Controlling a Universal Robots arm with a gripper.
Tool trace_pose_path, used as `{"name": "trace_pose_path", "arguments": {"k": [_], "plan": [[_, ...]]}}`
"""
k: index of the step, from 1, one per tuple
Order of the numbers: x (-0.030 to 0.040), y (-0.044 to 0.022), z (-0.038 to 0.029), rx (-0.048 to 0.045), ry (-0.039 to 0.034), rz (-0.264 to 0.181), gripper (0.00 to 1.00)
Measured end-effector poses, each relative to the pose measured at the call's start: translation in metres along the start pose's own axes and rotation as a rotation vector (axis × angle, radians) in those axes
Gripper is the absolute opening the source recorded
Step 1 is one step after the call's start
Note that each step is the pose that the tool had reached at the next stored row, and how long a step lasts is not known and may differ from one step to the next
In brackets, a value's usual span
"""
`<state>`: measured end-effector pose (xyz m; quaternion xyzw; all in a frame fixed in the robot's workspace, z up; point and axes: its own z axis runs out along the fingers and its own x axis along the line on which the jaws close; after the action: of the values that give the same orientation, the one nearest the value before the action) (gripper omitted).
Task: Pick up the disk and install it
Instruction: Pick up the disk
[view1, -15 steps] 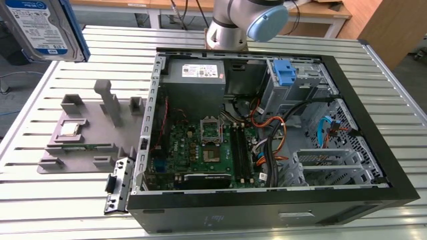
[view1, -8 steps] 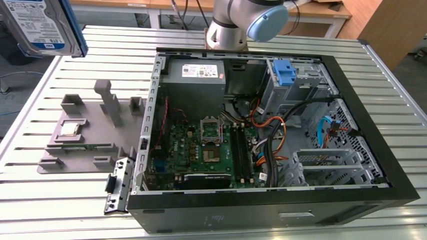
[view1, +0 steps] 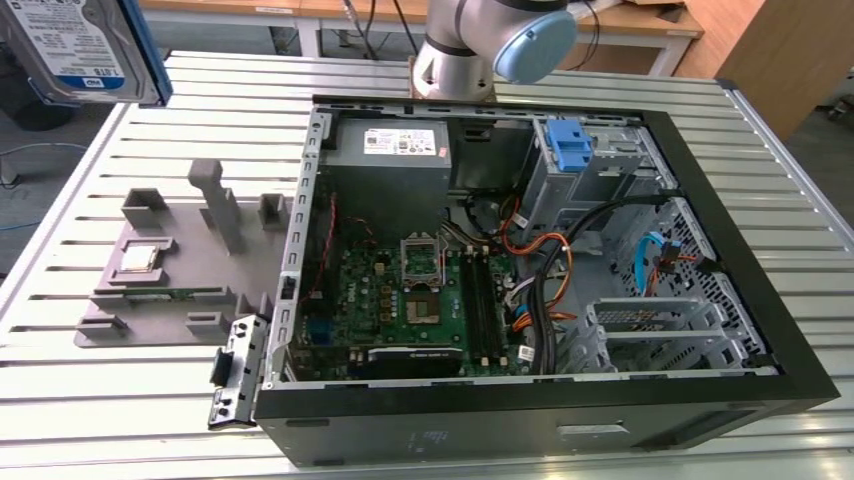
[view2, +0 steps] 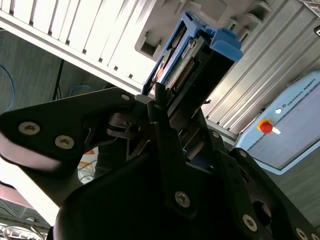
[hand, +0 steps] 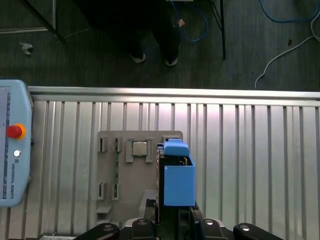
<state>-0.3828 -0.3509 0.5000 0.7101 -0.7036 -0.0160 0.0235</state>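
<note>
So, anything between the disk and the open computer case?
Nothing visible. The claw grips the disk up at the exterior view's left, over the grey tray; the case lies open on top. Cables cross its inside near the drive cages.

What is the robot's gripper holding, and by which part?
The flat silver metal hard drive in its blue plastic carrier frame, clamped by the gripper at the end opposite the frame's blue tab.

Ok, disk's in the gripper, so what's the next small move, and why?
Probably carry the disk toward the open computer case: the gripper holds it raised above the grey fixture, apart from the drive bay.
</note>
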Motion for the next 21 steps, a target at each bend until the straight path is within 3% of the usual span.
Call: {"name": "trace_pose_path", "arguments": {"k": [6, 10, 21], "plan": [[0.0000, -0.0002, -0.0005, 0.0002, -0.0001, 0.000, 0.35], [0.0001, -0.0042, -0.0008, 0.0000, 0.0000, 0.000, 0.35], [-0.0002, -0.0296, -0.0020, 0.0001, -0.0002, 0.000, 0.35]]}}
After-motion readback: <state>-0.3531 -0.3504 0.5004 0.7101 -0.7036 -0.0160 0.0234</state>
